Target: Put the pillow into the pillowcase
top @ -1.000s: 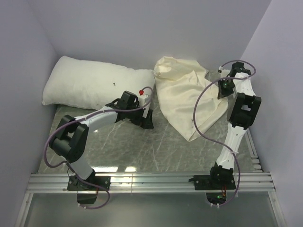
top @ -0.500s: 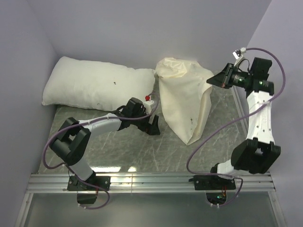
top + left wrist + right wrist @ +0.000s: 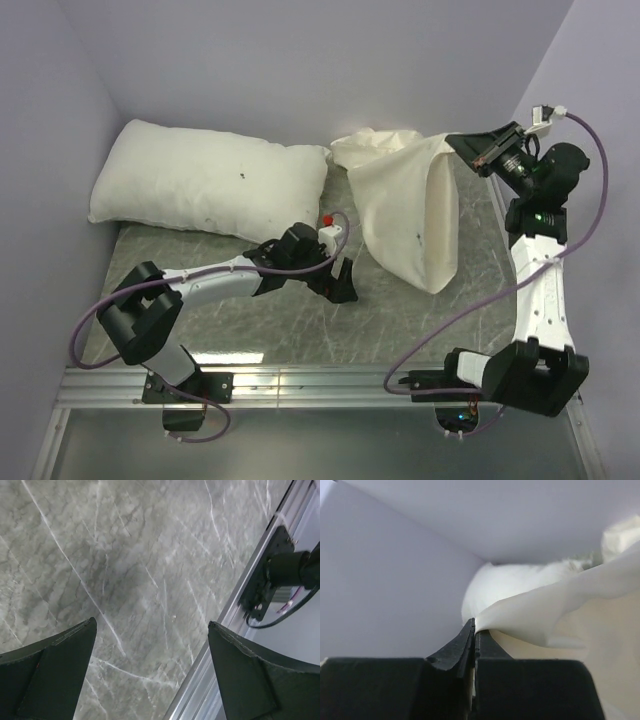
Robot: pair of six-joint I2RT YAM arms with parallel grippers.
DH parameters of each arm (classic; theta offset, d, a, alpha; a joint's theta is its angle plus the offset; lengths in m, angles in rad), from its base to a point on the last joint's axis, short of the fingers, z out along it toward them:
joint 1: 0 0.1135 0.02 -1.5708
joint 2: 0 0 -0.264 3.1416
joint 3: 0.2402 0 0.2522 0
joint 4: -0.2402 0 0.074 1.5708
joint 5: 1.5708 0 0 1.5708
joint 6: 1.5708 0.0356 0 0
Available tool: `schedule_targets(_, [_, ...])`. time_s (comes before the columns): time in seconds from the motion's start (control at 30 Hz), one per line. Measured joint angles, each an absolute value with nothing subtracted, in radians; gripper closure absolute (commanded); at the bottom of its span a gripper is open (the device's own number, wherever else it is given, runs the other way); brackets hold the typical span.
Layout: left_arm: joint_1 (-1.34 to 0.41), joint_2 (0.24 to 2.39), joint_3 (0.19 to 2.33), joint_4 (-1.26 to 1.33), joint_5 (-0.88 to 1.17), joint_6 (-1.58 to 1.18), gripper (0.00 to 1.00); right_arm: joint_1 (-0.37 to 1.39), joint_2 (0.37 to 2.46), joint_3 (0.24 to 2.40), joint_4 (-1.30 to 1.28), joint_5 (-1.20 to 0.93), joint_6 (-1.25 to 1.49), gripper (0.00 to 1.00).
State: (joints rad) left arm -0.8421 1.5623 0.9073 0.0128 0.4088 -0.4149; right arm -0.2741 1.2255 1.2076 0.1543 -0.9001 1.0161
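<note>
Your right claw (image 3: 458, 142) is clenched on a thin pinch of the pillowcase (image 3: 410, 210). In its wrist view the two jaws are pressed together with only one fold of the cream cloth between them. It holds this edge high, near the back right corner, so the sack hangs down from the grip and its lower part rests on the grey marbled table (image 3: 250, 320). I judge that this is done to lift one lip of the cloth, so that the sack falls open under its own weight. From above, however, I cannot tell where the mouth is or whether it is open; I see only a long hollow fold turned toward the front. Your left claw (image 3: 335, 280) is released: its jaws stand wide apart with nothing between them, low over the bare table. It is near the front edge of the pillow (image 3: 200, 185) and beside the hanging case, and it touches neither. Its camera shows only the stone surface, the aluminium rail (image 3: 200, 680) at the near edge and a black arm base with its cable. The pillow lies flat at the back left, along the back wall, and its right end comes very close to the upper part of the pillowcase; I cannot say whether they touch. It is wholly outside the case, so the insertion is not yet begun. In my judgement you now need the free claw on the second lip or on the pillow, and the thin shiny cloth may slip out of so small a pinch.
</note>
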Motion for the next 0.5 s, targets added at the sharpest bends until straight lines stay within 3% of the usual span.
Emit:
schedule_targets(0.23, [-0.837, 1.551, 0.92, 0.072, 0.406, -0.499, 0.01, -0.176, 1.072, 1.251, 0.228, -0.693, 1.119, 1.0])
schedule_targets(0.5, [-0.854, 1.315, 0.956, 0.134, 0.4, -0.502, 0.01, -0.028, 1.074, 1.352, 0.229, -0.46, 1.131, 1.0])
